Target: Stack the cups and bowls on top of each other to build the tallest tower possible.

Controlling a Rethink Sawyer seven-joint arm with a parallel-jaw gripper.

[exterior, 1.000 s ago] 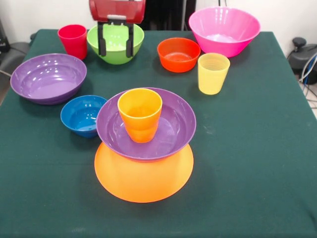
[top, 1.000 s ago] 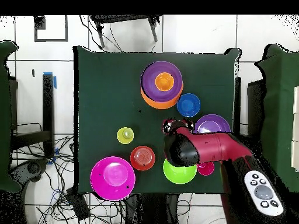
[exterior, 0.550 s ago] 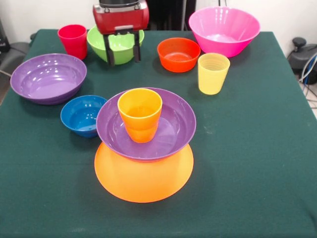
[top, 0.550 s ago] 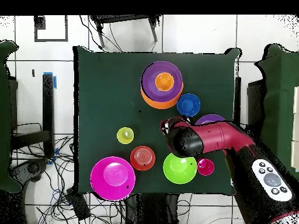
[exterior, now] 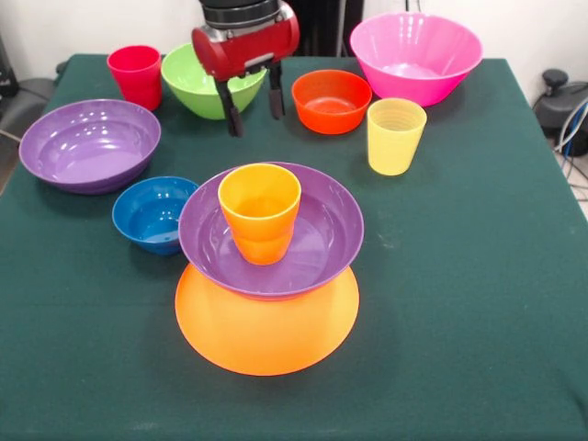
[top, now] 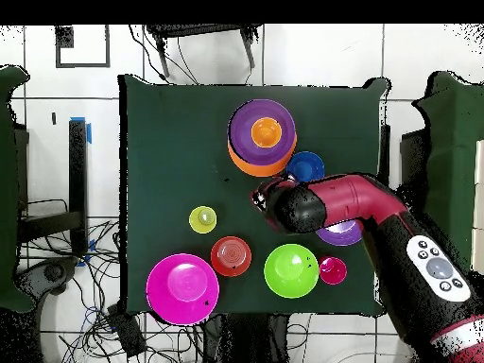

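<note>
A dark green table [exterior: 478, 276] carries everything, and in the overhead view a pale tiled floor [top: 321, 57] surrounds it, with cables [top: 95, 274] trailing beside one edge.

The gripper [exterior: 252, 104] hangs above the cloth with its two black fingers [exterior: 233, 118] spread wide and nothing between them.

In the front view, the big pink bowl [exterior: 415, 57] sits well off to the gripper's right, at the far edge, empty. A wide purple bowl [exterior: 89, 145], also empty, lies to the gripper's left and a little nearer the camera.

The tower [exterior: 267, 266] stands in front of the gripper, towards the camera and clear of it: an upturned yellow-orange bowl [exterior: 266, 335] at the bottom, a second purple bowl [exterior: 303, 248] resting upright on it, and an orange cup [exterior: 259, 211] standing inside that bowl.

The green bowl [exterior: 193, 81] sits just behind the gripper to its left, partly hidden by it. The orange-red bowl [exterior: 331, 100] lies just to the gripper's right, empty. The blue bowl [exterior: 152, 213] sits forward and left, touching the tower's side.

The yellow cup [exterior: 395, 135] stands upright to the right, a little nearer the camera than the orange-red bowl. The red-pink cup [exterior: 135, 75] stands to the left, beside the green bowl.
</note>
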